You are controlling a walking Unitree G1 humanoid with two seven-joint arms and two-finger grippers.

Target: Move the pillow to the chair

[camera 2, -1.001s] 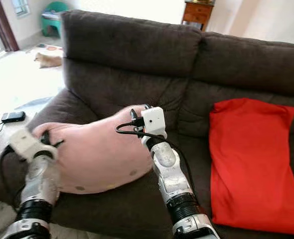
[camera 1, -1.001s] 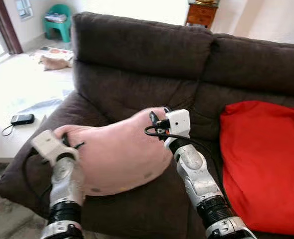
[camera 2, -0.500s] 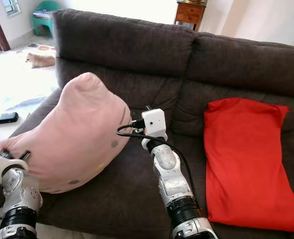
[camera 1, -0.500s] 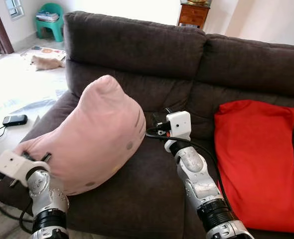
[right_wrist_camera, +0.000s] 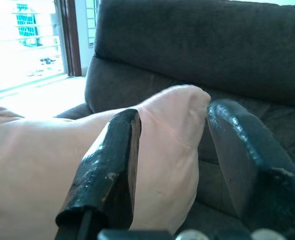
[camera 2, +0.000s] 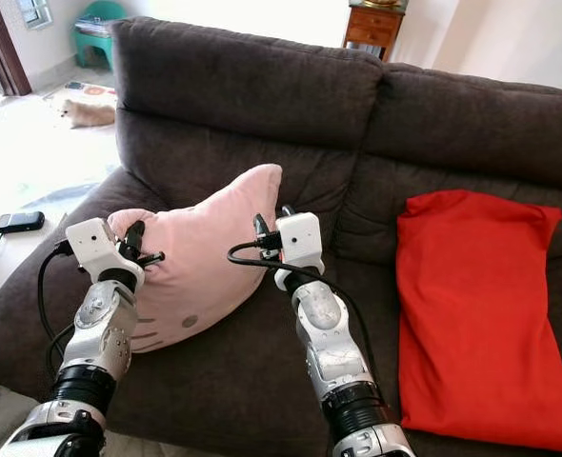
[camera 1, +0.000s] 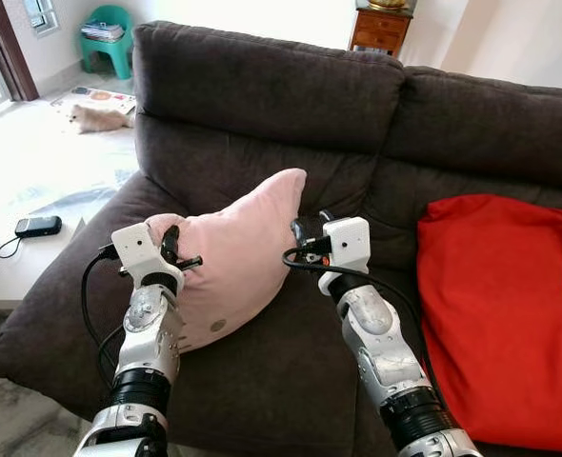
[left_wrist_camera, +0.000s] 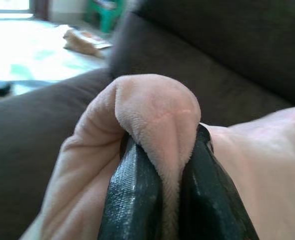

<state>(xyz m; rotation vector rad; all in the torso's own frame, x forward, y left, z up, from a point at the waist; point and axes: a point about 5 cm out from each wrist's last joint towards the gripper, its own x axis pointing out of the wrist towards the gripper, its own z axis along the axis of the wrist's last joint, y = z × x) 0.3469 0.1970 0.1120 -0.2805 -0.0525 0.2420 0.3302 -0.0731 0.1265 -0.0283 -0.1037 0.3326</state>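
My left claw (left_wrist_camera: 170, 165) is clenched on a corner of the pink pillow (camera 1: 238, 252), the plush fold pinched tight between both black fingers (left_wrist_camera: 132, 200). The pillow stands tilted on the left seat of the brown sofa (camera 1: 262, 95), one corner pointing up against the backrest, its lower edge resting on the cushion just inside the sofa's left armrest (camera 1: 67, 286). My right claw (right_wrist_camera: 172, 145) sits at the pillow's other side with its fingers spread apart, the upper corner of the pillow lying between them; whether either finger touches the plush I cannot tell. A black cable (camera 1: 90, 305) loops out from my left wrist over the armrest.

On the right seat lies a red cushion (camera 1: 500, 305), well apart from the pillow, with my right arm (camera 1: 381, 352) between the two. Beyond the armrest, a black phone (camera 1: 37, 226) with a cord lies on a white bench (camera 1: 14, 267). Farther back, across the bright floor (camera 1: 43, 152), a small tan animal (camera 1: 95, 116) lies near a green chair (camera 1: 110, 33) stacked with papers. A wooden cabinet (camera 1: 381, 29) stands behind the sofa's backrest.
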